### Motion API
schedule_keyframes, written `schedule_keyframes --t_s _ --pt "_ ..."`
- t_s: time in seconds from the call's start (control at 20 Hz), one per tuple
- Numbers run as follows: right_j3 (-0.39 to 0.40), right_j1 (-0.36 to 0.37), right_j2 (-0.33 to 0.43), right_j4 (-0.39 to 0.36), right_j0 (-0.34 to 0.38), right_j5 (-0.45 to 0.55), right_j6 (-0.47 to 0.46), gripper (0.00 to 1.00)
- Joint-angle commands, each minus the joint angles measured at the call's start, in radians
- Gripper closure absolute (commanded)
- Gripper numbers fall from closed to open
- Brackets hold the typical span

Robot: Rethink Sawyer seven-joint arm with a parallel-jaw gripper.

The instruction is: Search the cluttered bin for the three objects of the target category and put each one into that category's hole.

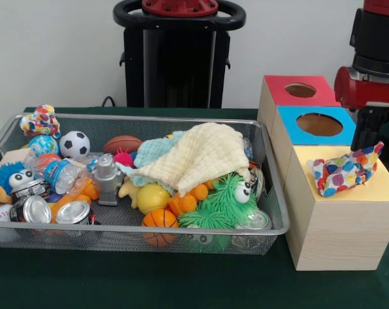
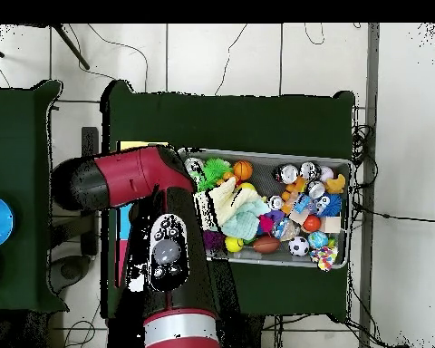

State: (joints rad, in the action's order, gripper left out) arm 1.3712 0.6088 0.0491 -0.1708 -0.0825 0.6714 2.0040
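Observation:
The wire mesh bin (image 1: 271,228) is full of toys; it also shows in the overhead view (image 2: 266,153). One spotted cloth (image 1: 344,170) lies on the yellow-topped box (image 1: 339,238) and covers its hole. The cloth's right tip rises to my gripper (image 1: 368,145), which hangs straight over that box from the red arm (image 1: 368,87). I cannot see whether the gripper holds the cloth. A second spotted cloth (image 1: 41,121) sits on the bin's far left corner, also seen from overhead (image 2: 324,261). A third is not visible. From overhead the arm (image 2: 158,195) hides gripper and boxes.
A red-topped box (image 1: 300,90) and a blue-topped box (image 1: 317,124) stand behind the yellow one. In the bin a pale-yellow waffle cloth (image 1: 204,154) covers a mint-green cloth (image 1: 152,151), among a green fuzzy toy (image 1: 226,201), balls and cans (image 1: 72,212).

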Motion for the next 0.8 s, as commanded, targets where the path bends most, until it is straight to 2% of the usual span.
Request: schedule_keyframes --t_s 0.05,0.25,0.45,0.8 --pt "0.093 0.012 0.105 0.029 0.036 0.147 -0.046 1.0" --pt "0.106 0.055 0.11 0.037 0.041 0.194 -0.066 1.0" --pt "0.15 0.092 0.121 0.03 0.05 0.186 -0.081 1.0" --pt "0.143 0.093 0.151 0.015 0.072 0.186 -0.097 1.0"
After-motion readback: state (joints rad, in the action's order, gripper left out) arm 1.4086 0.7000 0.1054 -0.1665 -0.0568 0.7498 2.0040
